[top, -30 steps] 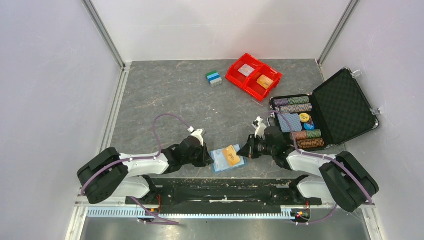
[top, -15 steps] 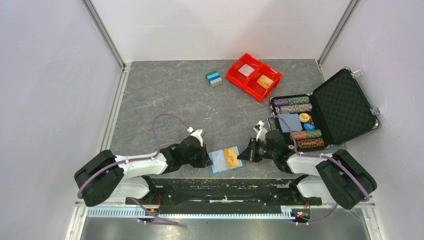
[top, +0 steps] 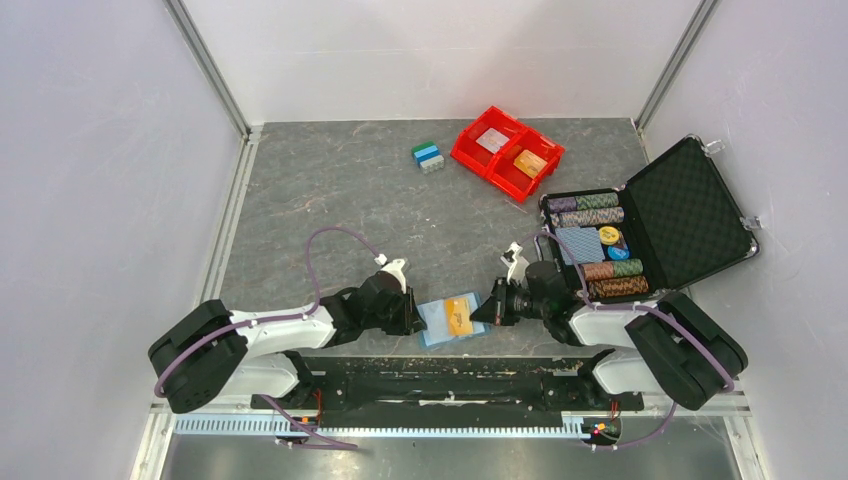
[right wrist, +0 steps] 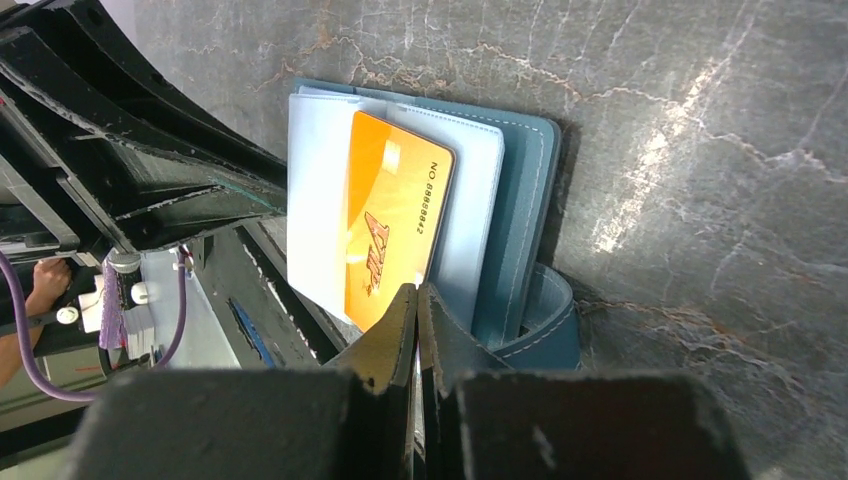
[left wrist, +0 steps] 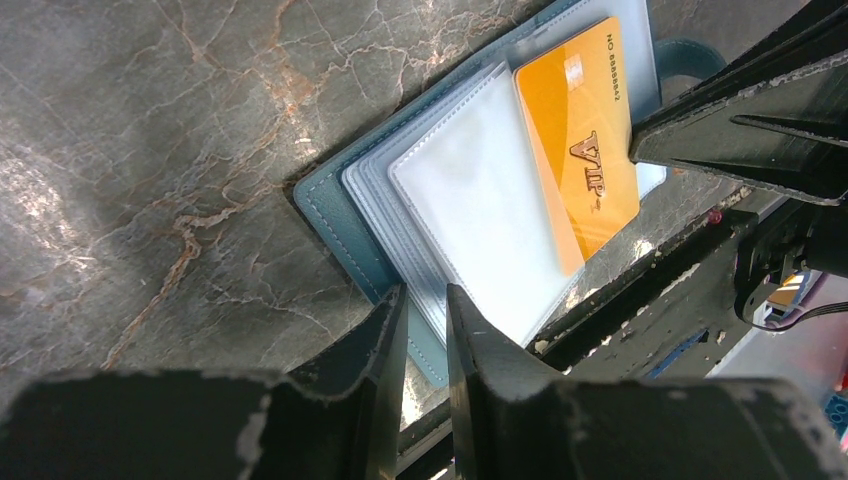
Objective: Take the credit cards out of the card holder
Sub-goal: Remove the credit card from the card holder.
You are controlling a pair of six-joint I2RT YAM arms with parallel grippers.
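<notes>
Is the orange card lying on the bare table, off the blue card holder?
No, the orange card lies on top of the open card holder.

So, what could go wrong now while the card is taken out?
The right fingers meet the orange card at its edge; they may slip off or catch the clear sleeve too.
The left fingers sit at one edge of the card holder, which lies by the table edge; a pull might drag it off.

The light-blue card holder lies open at lower centre, an orange VIP card flat on its right panel.
</notes>
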